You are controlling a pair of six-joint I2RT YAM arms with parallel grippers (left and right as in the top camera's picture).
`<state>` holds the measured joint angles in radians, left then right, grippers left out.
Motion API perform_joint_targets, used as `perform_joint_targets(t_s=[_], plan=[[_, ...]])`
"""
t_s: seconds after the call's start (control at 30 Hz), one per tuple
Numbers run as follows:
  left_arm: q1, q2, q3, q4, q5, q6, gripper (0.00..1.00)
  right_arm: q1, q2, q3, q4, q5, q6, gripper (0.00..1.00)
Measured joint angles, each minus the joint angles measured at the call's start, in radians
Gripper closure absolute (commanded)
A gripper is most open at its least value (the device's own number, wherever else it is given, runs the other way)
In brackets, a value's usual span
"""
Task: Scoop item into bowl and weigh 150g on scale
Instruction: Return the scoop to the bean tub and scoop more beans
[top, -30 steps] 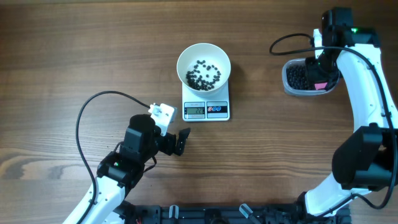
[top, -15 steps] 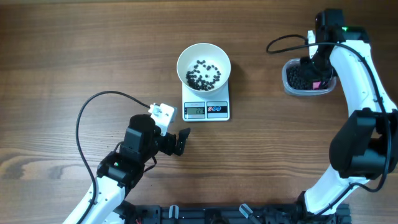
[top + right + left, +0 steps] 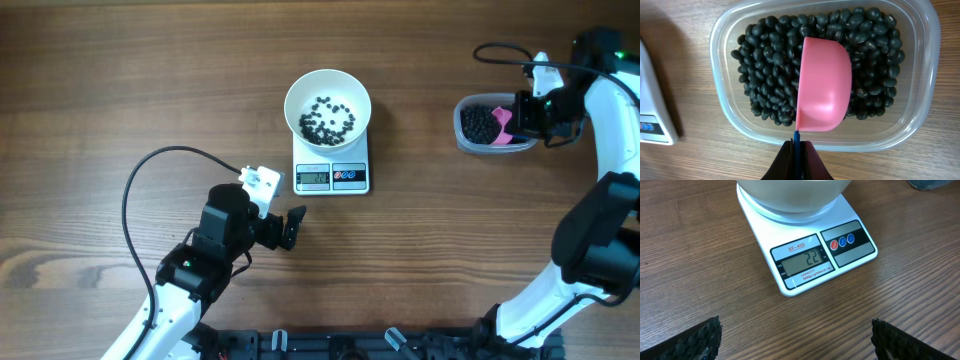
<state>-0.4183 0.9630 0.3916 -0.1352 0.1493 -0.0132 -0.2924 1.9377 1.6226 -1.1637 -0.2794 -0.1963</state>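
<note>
At upper right, my right jaws pinch the pink scoop (image 3: pixel 822 85) over the tub (image 3: pixel 922 120) of beans (image 3: pixel 765 75), I judge to take a load; left jaws spread, idle by the scale (image 3: pixel 331 178) carrying the bowl (image 3: pixel 327 72).

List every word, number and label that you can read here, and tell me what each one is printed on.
"SF-400": on the scale, printed just above its display.
"22": the digits on the display.
"CAPACITY": small print under the digits; the line below it is too small to read.
Marks at the display's left edge and on the round buttons: too small to read.
No other text shows.
</note>
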Motion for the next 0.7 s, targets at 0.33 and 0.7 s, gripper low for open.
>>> perform_joint_targets(t_s=[0.33,0.7], plan=[[0.000,0.000,0.000,0.000,0.000,0.000,0.00,-0.021,0.016,-0.001,0.021,-0.123,-0.009,0.96],[0.000,0.000,0.000,0.000,0.000,0.000,0.00,-0.232,0.026,-0.001,-0.062,-0.349,-0.147,0.96]])
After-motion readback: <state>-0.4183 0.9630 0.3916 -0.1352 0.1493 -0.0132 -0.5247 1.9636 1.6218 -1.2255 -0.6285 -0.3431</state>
